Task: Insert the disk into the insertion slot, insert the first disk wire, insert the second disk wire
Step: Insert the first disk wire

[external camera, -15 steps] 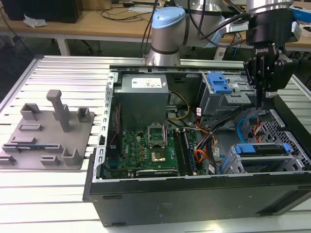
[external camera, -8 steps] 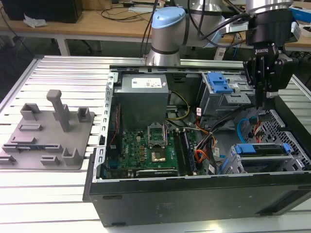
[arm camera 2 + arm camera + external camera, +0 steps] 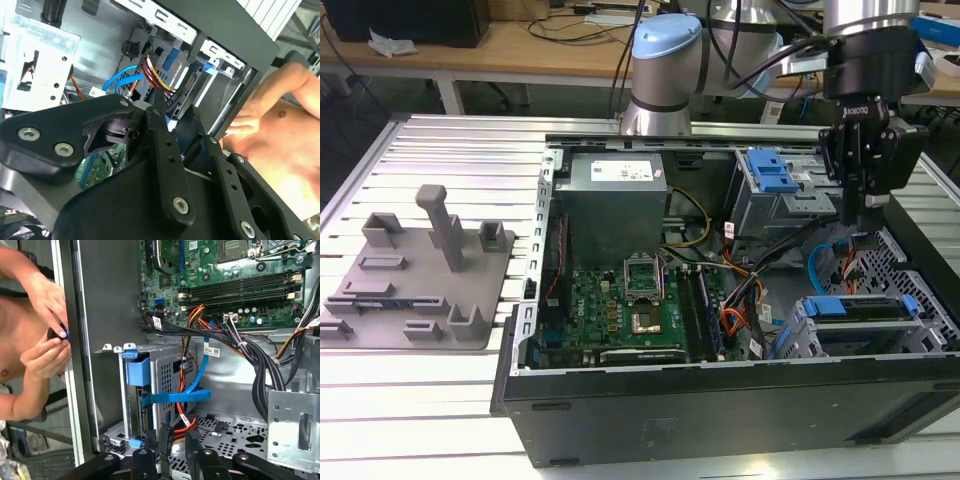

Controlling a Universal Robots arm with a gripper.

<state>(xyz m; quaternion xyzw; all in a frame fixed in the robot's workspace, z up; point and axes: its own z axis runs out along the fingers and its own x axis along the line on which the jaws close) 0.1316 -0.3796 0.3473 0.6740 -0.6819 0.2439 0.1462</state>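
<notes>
The disk (image 3: 855, 308), silver in its blue carrier, lies inside the insertion slot (image 3: 800, 335), the low grey cage at the case's front corner on the exterior view's right. In the first wrist view the disk (image 3: 137, 377) shows its blue carrier edge. A flat blue wire (image 3: 175, 397) and a red-and-yellow wire bundle (image 3: 181, 415) run to the disk's end. My gripper (image 3: 872, 215) hangs just above these wires with its black fingers (image 3: 164, 440) a small gap apart. In the second wrist view the gripper (image 3: 176, 106) is close to a black connector on the red-yellow wires (image 3: 155, 75).
A person's hands (image 3: 45, 340) hold a small dark part at the case's outer wall, close to the disk cage. A taller grey cage with a blue latch (image 3: 775, 185), the motherboard (image 3: 630, 300) and black cable bundles fill the case. A grey fixture plate (image 3: 420, 270) lies at the exterior view's left.
</notes>
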